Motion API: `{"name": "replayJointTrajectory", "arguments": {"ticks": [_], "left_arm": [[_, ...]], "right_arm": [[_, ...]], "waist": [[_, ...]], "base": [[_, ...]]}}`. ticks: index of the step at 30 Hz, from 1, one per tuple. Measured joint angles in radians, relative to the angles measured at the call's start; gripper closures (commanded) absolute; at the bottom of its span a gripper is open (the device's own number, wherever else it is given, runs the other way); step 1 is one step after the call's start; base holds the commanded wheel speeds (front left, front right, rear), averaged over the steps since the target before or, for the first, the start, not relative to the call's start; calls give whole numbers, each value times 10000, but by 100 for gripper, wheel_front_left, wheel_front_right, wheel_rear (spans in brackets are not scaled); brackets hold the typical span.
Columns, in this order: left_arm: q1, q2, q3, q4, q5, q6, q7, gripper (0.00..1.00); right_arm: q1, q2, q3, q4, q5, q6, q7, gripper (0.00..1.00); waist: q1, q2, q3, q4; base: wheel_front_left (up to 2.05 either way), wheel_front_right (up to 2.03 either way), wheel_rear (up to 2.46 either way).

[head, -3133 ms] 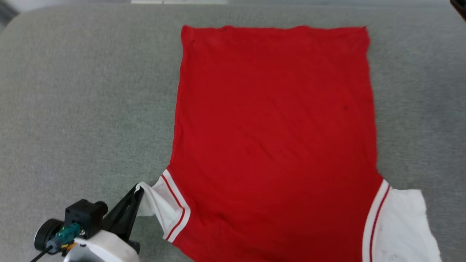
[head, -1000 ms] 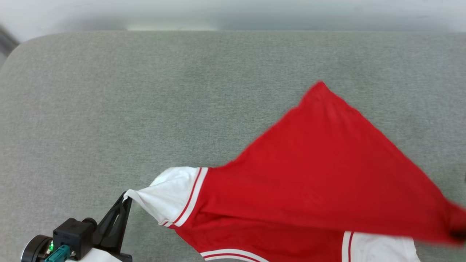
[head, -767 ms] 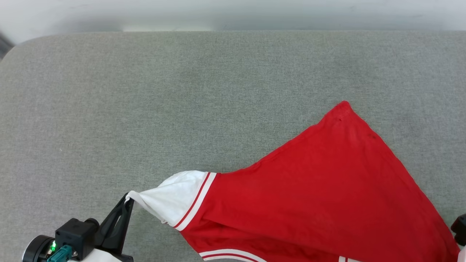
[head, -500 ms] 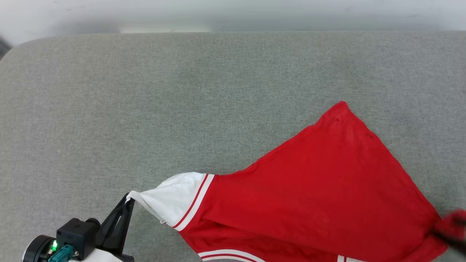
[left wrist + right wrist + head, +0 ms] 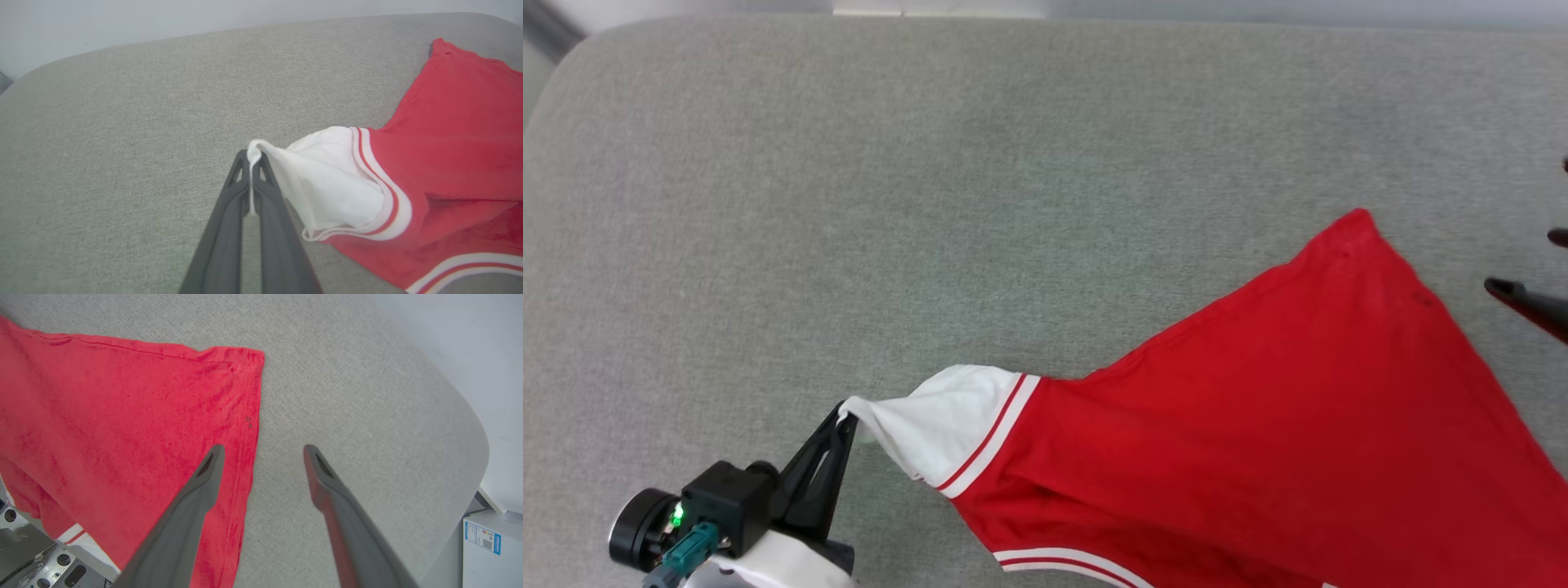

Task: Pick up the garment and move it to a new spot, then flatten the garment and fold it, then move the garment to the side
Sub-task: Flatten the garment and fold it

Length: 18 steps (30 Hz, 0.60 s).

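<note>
The garment [image 5: 1258,425] is a red shirt with a white sleeve and striped trim. It lies on the grey cushion, its body folded over into a slanted triangle. My left gripper [image 5: 846,416] is shut on the tip of the white sleeve [image 5: 327,179], which it holds slightly raised, as the left wrist view shows at the left gripper [image 5: 252,157]. My right gripper [image 5: 1531,261] stands open at the right edge, beside the garment's hem. In the right wrist view the right gripper [image 5: 263,451] holds nothing; one finger hovers over the garment's [image 5: 122,416] edge.
The grey cushioned surface [image 5: 931,204] stretches wide to the left and back, with rounded corners. A white box with a label [image 5: 490,547] stands beyond its edge in the right wrist view. Part of my metal base [image 5: 24,555] shows there too.
My right gripper has drawn away to the far right. The folded-over body now rests on the cushion. The camera shifted slightly.
</note>
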Motion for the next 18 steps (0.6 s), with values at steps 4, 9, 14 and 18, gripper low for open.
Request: {"name": "replayJointTrajectory", "arguments": {"ticks": [4,9,14,18], "left_arm": [[-418,-278,-104,161,125,-182,-4,100],[-798,-608,-251,431,221,-399,-79,100],[-1149,-828,-288,675,282,-571,-142,100],[-1340,-945,-307,834,320,-692,-186,100]], "right_arm": [[-1745,405,1327,1035,-217,2,1271,0],[-3210,1241,2230,2754,-430,4,2092,0],[-4017,1776,2817,4004,-709,2,2234,0],[-4091,1923,3455,4569,-740,2,2000,0]], "waist": [[0,0,401,313],[1,0,922,665],[1,0,1425,969],[1,0,1761,1159]], "base": [[0,0,0],[0,0,0],[0,0,0],[0,0,0]]}}
